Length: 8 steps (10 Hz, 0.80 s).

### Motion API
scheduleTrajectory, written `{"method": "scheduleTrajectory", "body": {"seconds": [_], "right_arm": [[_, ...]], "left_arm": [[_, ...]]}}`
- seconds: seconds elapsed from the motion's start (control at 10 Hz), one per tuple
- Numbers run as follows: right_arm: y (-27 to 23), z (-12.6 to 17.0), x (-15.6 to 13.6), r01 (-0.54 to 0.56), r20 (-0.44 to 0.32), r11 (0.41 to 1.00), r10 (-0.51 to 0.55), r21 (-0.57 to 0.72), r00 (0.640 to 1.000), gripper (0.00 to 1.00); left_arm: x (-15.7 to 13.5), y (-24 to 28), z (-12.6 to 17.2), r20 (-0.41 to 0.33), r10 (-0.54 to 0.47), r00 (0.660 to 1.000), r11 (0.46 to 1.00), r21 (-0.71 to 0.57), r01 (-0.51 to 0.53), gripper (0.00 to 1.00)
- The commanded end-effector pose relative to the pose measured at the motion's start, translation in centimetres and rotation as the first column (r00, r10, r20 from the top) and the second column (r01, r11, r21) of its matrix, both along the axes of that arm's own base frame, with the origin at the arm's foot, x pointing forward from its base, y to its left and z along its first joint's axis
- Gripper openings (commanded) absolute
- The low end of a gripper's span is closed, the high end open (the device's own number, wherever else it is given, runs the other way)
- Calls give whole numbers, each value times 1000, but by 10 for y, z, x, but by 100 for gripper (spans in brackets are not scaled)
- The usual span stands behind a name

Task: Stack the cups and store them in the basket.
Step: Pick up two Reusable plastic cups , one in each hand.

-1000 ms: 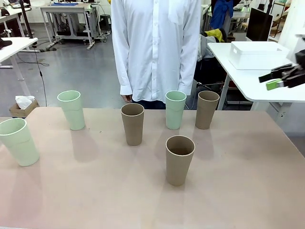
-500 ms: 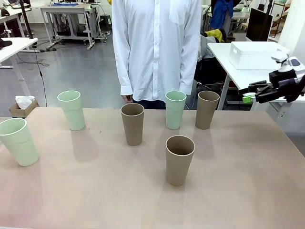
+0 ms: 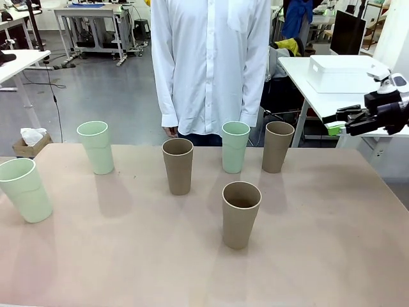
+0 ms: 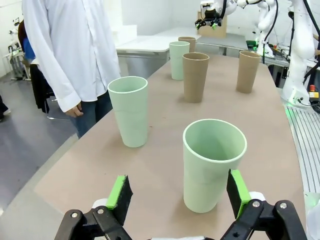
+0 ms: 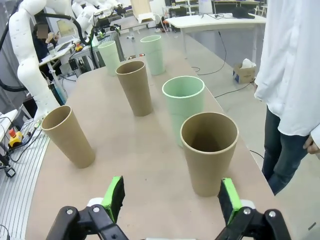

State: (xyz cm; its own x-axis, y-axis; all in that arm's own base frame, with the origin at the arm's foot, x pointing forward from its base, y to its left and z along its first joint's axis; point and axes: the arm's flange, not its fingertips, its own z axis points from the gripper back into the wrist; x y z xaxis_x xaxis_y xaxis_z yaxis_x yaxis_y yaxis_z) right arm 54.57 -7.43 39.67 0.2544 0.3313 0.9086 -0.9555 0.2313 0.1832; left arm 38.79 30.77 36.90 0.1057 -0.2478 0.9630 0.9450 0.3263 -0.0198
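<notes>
The leftmost mint cup (image 3: 24, 188) stands at 9 o'clock on the surface (image 3: 332, 256), just ahead of the left gripper (image 4: 178, 196), whose jaws are spread wide and empty. A second mint cup (image 3: 96, 147) stands at 10, a tan cup (image 3: 177, 165) at 11 and a central tan cup (image 3: 241, 214) nearer. A third mint cup (image 3: 235, 147) and a far tan cup (image 3: 277, 147) stand close together at 1. The right gripper (image 3: 333, 121) hovers at 2 o'clock, jaws apart, holding nothing. Beyond it the white basket (image 3: 345, 73) sits on a side table (image 3: 319, 102).
</notes>
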Motion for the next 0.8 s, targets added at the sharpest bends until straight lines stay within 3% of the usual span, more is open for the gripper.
{"method": "scheduleTrajectory", "body": {"seconds": [0.0, 0.1, 0.7], "right_arm": [[1, -2, 0, -1, -4, 1000, 1, 0, 1000, 100], [1, -15, 16, -25, 0, 999, 25, 31, 1000, 100], [10, -107, 77, -180, 63, 965, 171, 193, 983, 100]], "left_arm": [[1, 0, -2, -4, -1, 1000, 1000, -1, 1, 100], [19, 3, -18, -31, 19, 999, 999, -37, -20, 100], [22, -5, -111, -37, -78, 996, 987, -144, 72, 100]]}}
